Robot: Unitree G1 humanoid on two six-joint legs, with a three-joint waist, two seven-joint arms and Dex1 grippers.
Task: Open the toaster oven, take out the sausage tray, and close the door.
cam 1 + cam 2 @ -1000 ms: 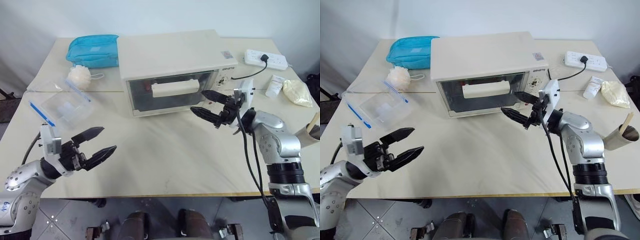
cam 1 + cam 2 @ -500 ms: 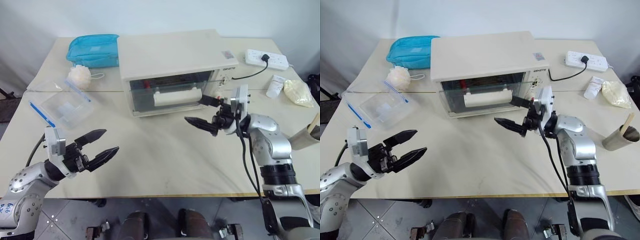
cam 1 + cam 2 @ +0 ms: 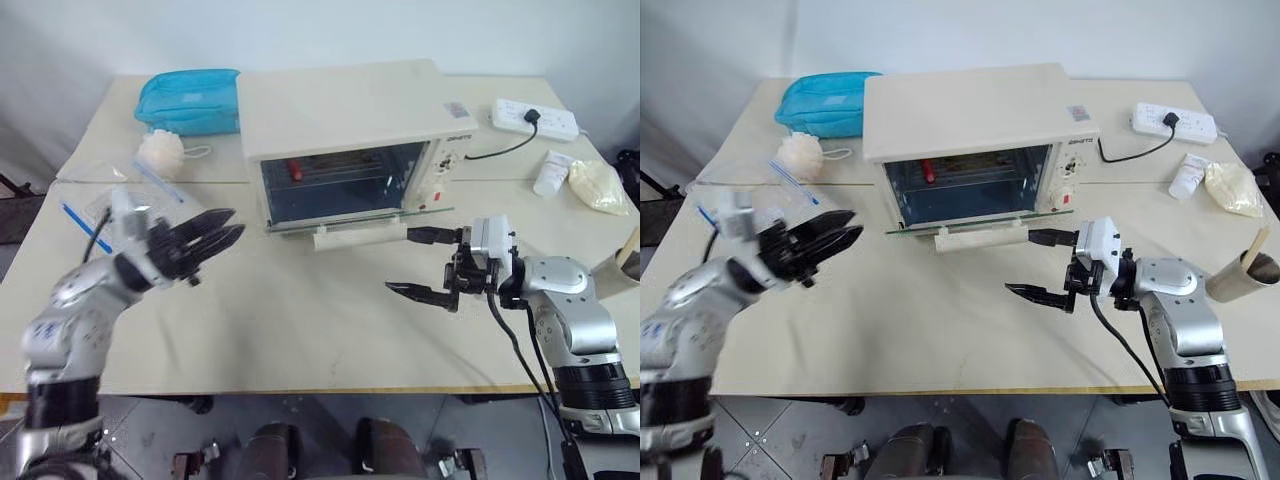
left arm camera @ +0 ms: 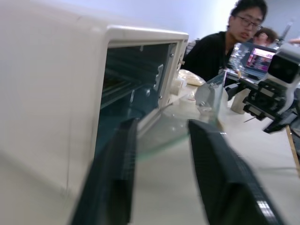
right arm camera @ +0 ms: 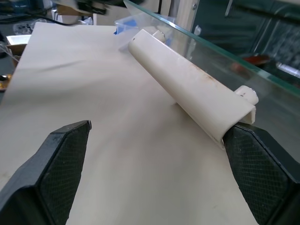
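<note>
The toaster oven [image 3: 345, 140] stands lengthwise across the table [image 3: 300, 330], front toward the robot. Its door [image 3: 970, 226], previously shut, now stands partway open. Right hand [image 3: 420, 262] is spread, empty; left hand [image 3: 205, 232], narrowed, has risen nearer.

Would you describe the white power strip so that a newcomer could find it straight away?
Start at the cream toaster oven in the middle of the table. Follow the black cord from its knob side toward the far right corner, where it ends at a black plug in the power strip. Unlike the nearby white tube, it is long, flat and has sockets.
</note>
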